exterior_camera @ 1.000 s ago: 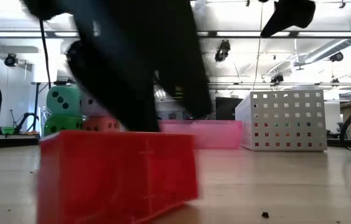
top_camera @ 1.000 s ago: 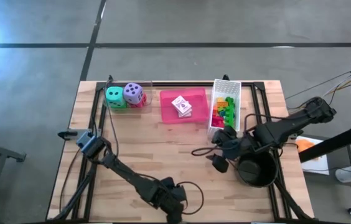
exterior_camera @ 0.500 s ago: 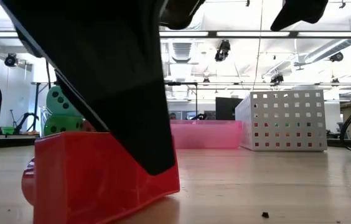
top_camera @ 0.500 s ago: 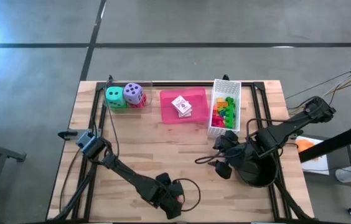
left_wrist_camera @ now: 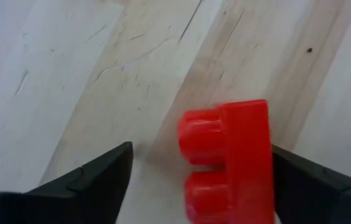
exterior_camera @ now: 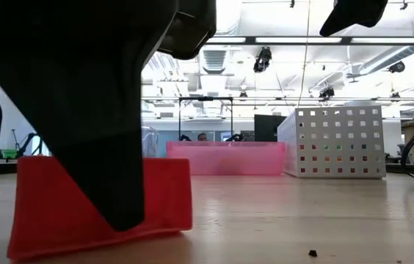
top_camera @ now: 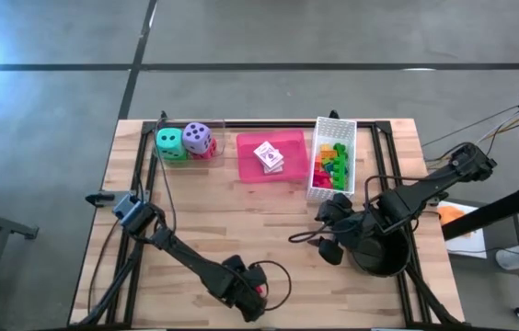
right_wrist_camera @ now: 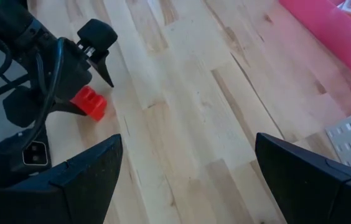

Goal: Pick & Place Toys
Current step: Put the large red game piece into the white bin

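A small red plastic brick [left_wrist_camera: 231,162] lies on its side on the wood near the table's front edge, its studs [left_wrist_camera: 201,134] pointing sideways. My left gripper [top_camera: 248,292] points steeply down over it, open, with one finger on each side of the brick. The low view shows a dark finger [exterior_camera: 97,147] standing in front of the brick [exterior_camera: 166,198]. My right gripper [top_camera: 328,232] hangs open and holds nothing, well above the table beside the black pot [top_camera: 384,250]. A green die [top_camera: 169,143] and a purple die [top_camera: 198,138] sit at the far left. My left gripper has the inner face of one finger [left_wrist_camera: 312,186] against the brick's flat side [left_wrist_camera: 264,155], opposite the studs. The other finger [left_wrist_camera: 94,177] stands clear of the studs with bare wood between. The fingers come from above, and the brick rests on the table.
A pink tray [top_camera: 289,167] with card packs [top_camera: 269,156] sits at the far middle. Beside it stands the white mesh basket [top_camera: 337,124], which holds coloured bricks. Bare wood lies between the two arms. A black cable loops by the left gripper.
My left gripper has tipped steeper, rolled, sunk a little and shifted toward the table's left. The red brick has slid along the table toward its left with the finger and settled flatter.
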`<action>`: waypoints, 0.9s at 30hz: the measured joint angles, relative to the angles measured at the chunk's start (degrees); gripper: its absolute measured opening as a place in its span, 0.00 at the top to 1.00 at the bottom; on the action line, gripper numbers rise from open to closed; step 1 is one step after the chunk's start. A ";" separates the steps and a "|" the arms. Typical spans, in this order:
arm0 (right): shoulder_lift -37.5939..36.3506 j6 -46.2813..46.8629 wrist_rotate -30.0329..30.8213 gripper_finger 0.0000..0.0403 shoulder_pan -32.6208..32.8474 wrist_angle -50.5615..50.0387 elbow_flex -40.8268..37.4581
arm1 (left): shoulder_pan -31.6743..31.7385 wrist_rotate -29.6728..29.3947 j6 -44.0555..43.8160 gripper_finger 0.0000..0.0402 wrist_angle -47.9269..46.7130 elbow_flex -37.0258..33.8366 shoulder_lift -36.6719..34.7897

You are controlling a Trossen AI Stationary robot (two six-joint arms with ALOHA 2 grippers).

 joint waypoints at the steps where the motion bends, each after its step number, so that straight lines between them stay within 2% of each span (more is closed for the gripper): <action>1: 0.00 0.10 0.00 0.12 0.00 0.01 0.00 | 0.00 0.00 0.12 0.19 -0.22 -0.01 0.00; 4: 0.00 0.16 0.00 0.12 0.00 0.03 0.00 | 0.00 0.01 0.51 0.32 0.34 -0.59 0.00; 9: 0.00 0.27 0.00 0.12 0.00 0.30 0.00 | 0.07 0.64 2.78 0.59 2.13 -2.89 -0.36; 19: 0.02 -3.49 2.41 0.12 2.47 3.47 -0.01 | 0.17 1.41 6.72 0.60 2.68 -3.67 -2.87; 22: 0.36 -4.41 4.18 0.12 4.43 5.89 -0.13 | 0.05 -2.02 9.13 0.60 2.84 -3.70 -7.27; 27: 1.50 -10.98 6.76 0.12 8.49 15.17 -0.20 | -0.31 -12.26 13.92 0.60 4.39 -3.86 -14.42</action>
